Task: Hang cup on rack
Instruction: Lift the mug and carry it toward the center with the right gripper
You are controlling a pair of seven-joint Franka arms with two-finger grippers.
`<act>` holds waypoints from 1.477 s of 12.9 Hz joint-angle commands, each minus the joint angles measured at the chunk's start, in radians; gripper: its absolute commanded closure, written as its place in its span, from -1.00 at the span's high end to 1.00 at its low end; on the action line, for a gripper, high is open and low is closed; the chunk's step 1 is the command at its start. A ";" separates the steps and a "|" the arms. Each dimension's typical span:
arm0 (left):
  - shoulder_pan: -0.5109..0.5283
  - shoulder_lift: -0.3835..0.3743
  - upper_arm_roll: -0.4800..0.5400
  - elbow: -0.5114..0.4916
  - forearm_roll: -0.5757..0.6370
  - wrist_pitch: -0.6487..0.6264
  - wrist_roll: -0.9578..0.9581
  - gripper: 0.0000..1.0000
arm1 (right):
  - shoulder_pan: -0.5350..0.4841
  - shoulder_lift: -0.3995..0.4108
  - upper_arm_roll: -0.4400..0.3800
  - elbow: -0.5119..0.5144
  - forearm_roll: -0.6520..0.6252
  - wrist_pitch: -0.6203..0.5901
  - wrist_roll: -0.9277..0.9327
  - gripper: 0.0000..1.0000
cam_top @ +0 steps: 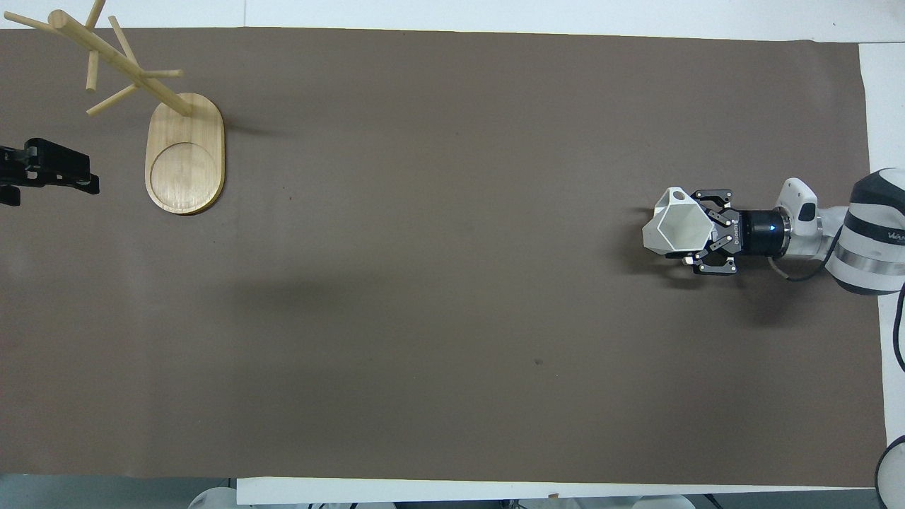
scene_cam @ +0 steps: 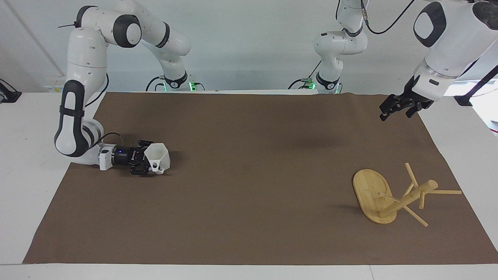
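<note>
Cup-hanging is staged on a white bench [scene_cam: 23,186] covered by a large brown mat [scene_cam: 249,175]. At the left arm's end of the mat a bamboo rack [scene_cam: 389,198] is stood, its oval base flat on the mat, its thick post rising with thin pegs spread from it. Well apart from it, at the right arm's end of the mat, the white faceted cup [scene_cam: 157,157] is found, its hexagonal mouth turned upward and its pierced handle seen at the rim in the overhead view. The cup is gripped around the body by the right claw [scene_cam: 144,162], which is laid out nearly level and low over the mat, clenched on the cup. The left claw [scene_cam: 395,109] is hung in the air over the mat's edge near the rack, waiting; it is fully open.
</note>
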 commanded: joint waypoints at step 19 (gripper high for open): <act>-0.102 -0.064 -0.016 -0.123 0.011 0.101 -0.263 0.99 | 0.891 -0.078 0.000 0.056 0.758 0.602 0.167 -0.87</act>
